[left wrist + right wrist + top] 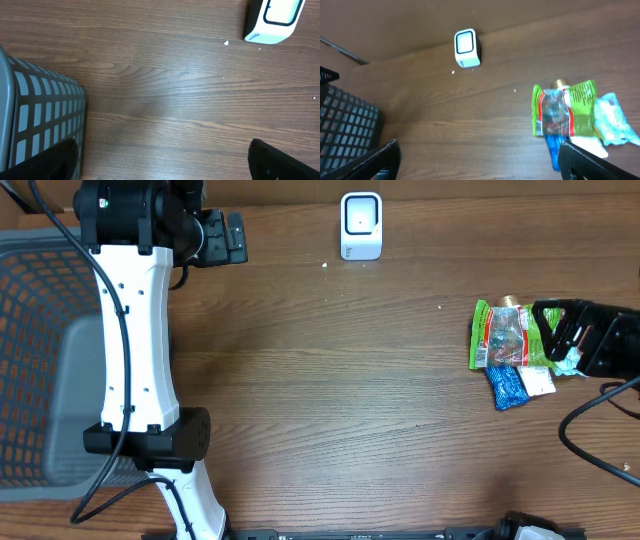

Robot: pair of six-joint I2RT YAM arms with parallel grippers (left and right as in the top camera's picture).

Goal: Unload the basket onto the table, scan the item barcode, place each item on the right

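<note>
Lying flat at the right edge of the brown wooden table (330, 380): crinkly green snack packet with a clear window (508, 335), overlapping a small blue packet (506, 387) and a white one beside it. High above that pile's right side, right gripper (556, 330), fingers spread wide, gripping nothing. Far left, beside the grey plastic mesh basket (30, 330), left gripper (238, 240), equally wide, empty. Standing at the far edge, white box-shaped barcode scanner (361, 225).
</note>
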